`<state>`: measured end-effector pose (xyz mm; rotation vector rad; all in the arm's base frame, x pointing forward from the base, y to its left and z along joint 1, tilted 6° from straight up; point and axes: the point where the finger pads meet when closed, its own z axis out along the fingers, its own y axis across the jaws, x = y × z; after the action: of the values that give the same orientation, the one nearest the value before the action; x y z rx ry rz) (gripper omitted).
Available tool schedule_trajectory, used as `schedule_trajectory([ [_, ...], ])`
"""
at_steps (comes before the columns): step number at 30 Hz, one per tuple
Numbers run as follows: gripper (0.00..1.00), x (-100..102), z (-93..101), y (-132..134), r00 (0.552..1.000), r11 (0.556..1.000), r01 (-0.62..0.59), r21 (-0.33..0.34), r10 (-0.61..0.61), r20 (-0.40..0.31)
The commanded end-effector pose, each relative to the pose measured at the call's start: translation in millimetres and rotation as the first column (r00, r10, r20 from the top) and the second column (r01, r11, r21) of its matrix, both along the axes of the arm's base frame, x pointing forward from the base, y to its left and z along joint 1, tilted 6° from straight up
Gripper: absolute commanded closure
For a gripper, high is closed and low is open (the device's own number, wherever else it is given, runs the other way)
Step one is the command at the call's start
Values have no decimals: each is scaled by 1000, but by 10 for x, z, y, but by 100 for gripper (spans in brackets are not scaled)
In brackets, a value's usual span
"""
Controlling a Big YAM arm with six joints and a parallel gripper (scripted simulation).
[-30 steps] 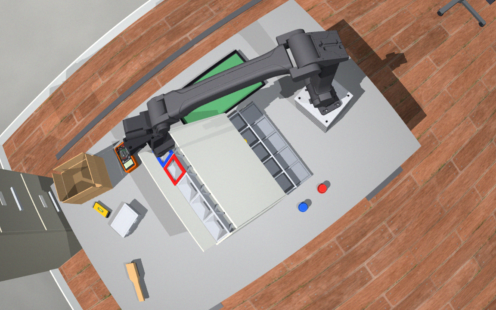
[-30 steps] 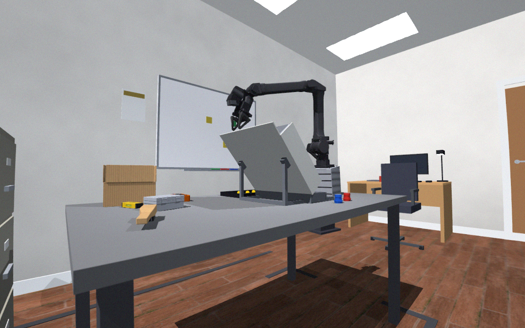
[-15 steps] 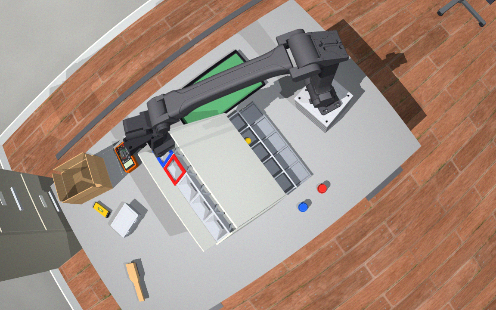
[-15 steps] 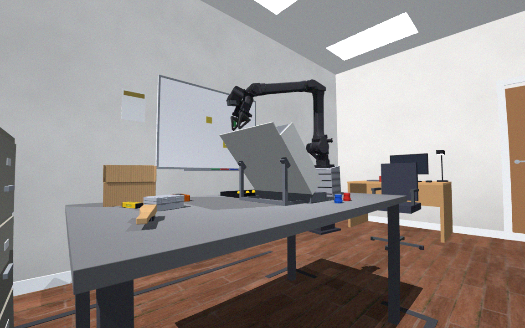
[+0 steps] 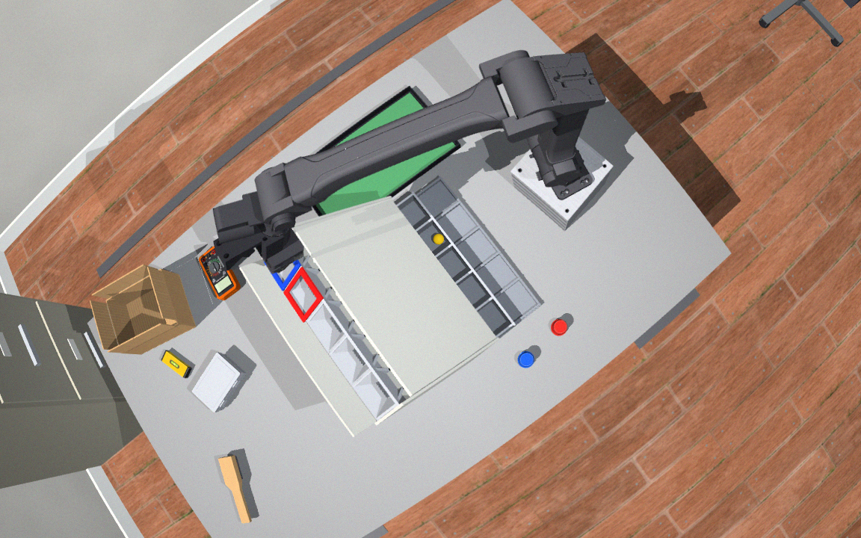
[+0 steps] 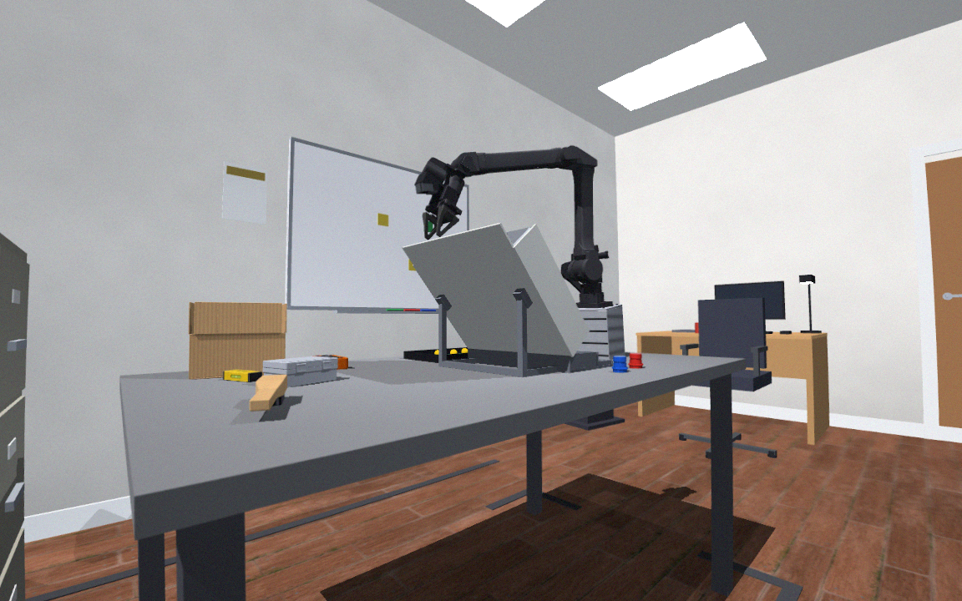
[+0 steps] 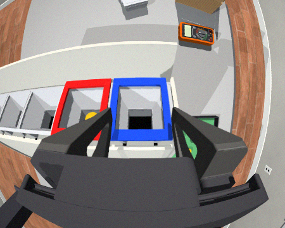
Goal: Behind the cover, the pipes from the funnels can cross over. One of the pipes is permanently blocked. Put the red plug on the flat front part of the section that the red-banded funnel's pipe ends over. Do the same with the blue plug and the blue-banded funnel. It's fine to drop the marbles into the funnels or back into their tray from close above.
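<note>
My gripper (image 7: 141, 113) is open and empty, hovering just above the blue-banded funnel (image 7: 139, 107) at the end of the funnel row. The blue funnel's hole looks dark and empty. The red-banded funnel (image 7: 83, 104) is beside it, with a yellow marble (image 7: 90, 115) inside. The white sloped cover (image 5: 380, 288) hides the pipes. Another yellow marble (image 5: 438, 237) lies in the row of grey sections (image 5: 467, 257), in the second section from the end nearest the green tray. The red plug (image 5: 558, 326) and blue plug (image 5: 525, 359) stand on the table past the row's other end.
A green marble tray lies under my arm behind the cover. An orange multimeter (image 5: 220, 273), a cardboard box (image 5: 140, 308), a small yellow tool (image 5: 175, 362), a white case (image 5: 217, 381) and a wooden block (image 5: 235, 486) sit on the table's other side.
</note>
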<state>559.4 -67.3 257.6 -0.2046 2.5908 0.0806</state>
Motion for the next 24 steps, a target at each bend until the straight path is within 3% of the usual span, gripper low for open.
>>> schedule_trajectory([
  [1, 41, 23, 100, -3, 1000, 1000, 0, -2, 0, 21],
  [14, 41, 23, 100, -3, 1000, 1000, 0, -2, 0, 21],
  [24, 41, 14, 301, 5, 1000, 1000, 0, -2, 0, 21],
])
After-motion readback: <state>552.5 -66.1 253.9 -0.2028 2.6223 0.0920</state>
